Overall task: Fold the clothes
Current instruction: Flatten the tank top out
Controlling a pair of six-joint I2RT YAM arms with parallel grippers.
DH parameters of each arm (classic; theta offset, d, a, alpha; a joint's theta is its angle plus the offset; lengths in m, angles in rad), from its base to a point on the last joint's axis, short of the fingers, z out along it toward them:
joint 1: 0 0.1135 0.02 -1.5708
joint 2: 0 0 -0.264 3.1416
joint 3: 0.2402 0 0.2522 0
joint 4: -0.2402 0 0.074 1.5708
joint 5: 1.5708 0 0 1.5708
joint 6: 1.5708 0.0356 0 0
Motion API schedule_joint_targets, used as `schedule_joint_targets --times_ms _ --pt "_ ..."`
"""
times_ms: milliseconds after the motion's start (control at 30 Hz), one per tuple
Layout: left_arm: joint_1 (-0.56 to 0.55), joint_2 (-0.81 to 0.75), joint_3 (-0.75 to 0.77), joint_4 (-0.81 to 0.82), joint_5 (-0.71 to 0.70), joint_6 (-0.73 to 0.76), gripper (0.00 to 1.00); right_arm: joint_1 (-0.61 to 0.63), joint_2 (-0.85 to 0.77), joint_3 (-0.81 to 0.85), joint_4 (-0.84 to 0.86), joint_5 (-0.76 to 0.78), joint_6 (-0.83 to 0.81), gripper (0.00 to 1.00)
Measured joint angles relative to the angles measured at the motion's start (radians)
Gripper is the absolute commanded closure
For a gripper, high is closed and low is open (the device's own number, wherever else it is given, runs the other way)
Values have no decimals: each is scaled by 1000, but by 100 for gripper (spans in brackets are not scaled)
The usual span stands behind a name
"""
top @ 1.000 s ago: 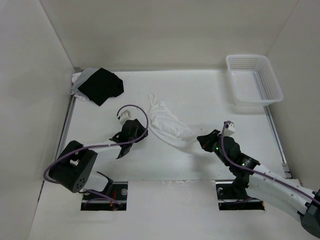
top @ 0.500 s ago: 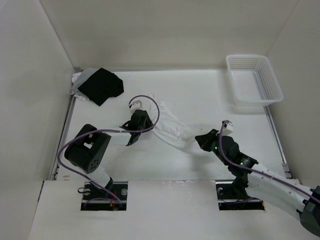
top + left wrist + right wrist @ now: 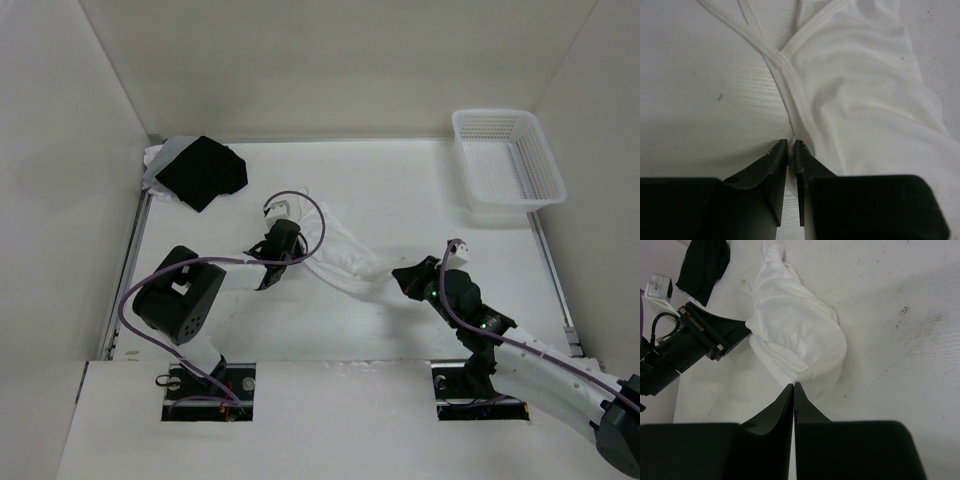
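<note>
Reaching away from the bare patch where it hovered a second ago, the left arm now sits over the near-left edge of the clothes, while the right arm has hardly shifted. On the white table (image 3: 400,190) the clothes (image 3: 338,250) lie as a rumpled, slanting white heap near the middle, between the two arms, not yet squared up or folded. A white mesh basket (image 3: 497,215) stands well apart at the far right, and a black cloth (image 3: 202,170) sits in the far-left corner. The left gripper (image 3: 790,145) has drawn its fingers nearly together, with only a slit between them, right at the garment's hem (image 3: 788,90), just below where a narrow strap (image 3: 735,27) crosses it; whether any fabric is pinched in that slit cannot be told. The right gripper (image 3: 793,386) has its fingers pressed flat together with the tips at the opposite end of the heap, and again a caught fold cannot be made out. This looks like the opening step: taking hold of the two ends so the piece can be stretched flat. The next move probably calls for a sure pinch on the hem, then drawing both ends gently apart without dragging the strap underneath.
</note>
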State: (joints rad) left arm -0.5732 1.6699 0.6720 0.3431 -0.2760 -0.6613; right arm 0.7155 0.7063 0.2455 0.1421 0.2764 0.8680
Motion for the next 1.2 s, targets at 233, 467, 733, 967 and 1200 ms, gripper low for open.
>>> schedule_joint_targets --times_ms 233,467,733,967,1200 --pt "-19 -59 -22 -79 -51 1 68 -10 0 0 1 -12 -2 94" --pt "-23 -71 -34 -89 -72 -1 76 -14 -9 0 0 -18 -5 94" --pt "-23 -72 -35 -95 -84 -3 79 -20 -19 0 0 -23 -8 94" --pt "-23 -90 -40 -126 -91 -3 92 -39 -19 0 0 -27 -8 95" --pt "-39 -277 -63 -270 -91 -4 98 -55 -32 10 -15 -42 -34 97"
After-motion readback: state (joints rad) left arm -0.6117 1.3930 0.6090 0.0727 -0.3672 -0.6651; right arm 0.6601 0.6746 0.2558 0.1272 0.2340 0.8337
